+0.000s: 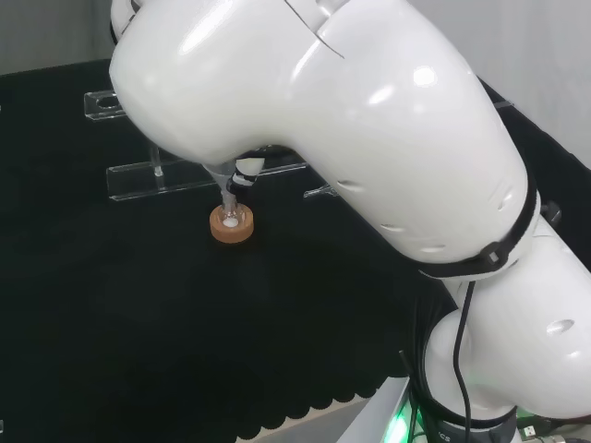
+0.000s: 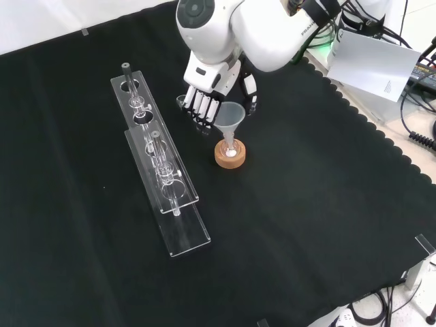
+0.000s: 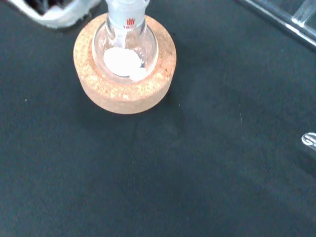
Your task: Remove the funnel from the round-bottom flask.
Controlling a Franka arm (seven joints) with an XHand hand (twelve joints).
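Observation:
A clear funnel (image 2: 231, 117) stands in the neck of a small round-bottom flask (image 2: 231, 151), which rests on a cork ring (image 2: 229, 159). In the wrist view the flask (image 3: 125, 47) holds a little white powder and sits in the cork ring (image 3: 123, 94). The hand (image 2: 204, 95) hangs just behind the funnel in the front view, fingers (image 2: 199, 107) pointing down on its left and the thumb (image 2: 251, 95) on its right, not closed on it. The head view has the funnel stem (image 1: 227, 196) above the cork ring (image 1: 231, 227), with part of the hand (image 1: 247, 172) beside it.
Two long clear racks (image 2: 157, 163) with glass tubes lie left of the flask in the front view; in the head view the racks (image 1: 166, 181) stand beyond it. The arm's white links (image 1: 351, 138) cover the head view's right. The cloth's scalloped edge (image 2: 381, 129) runs at the front view's right.

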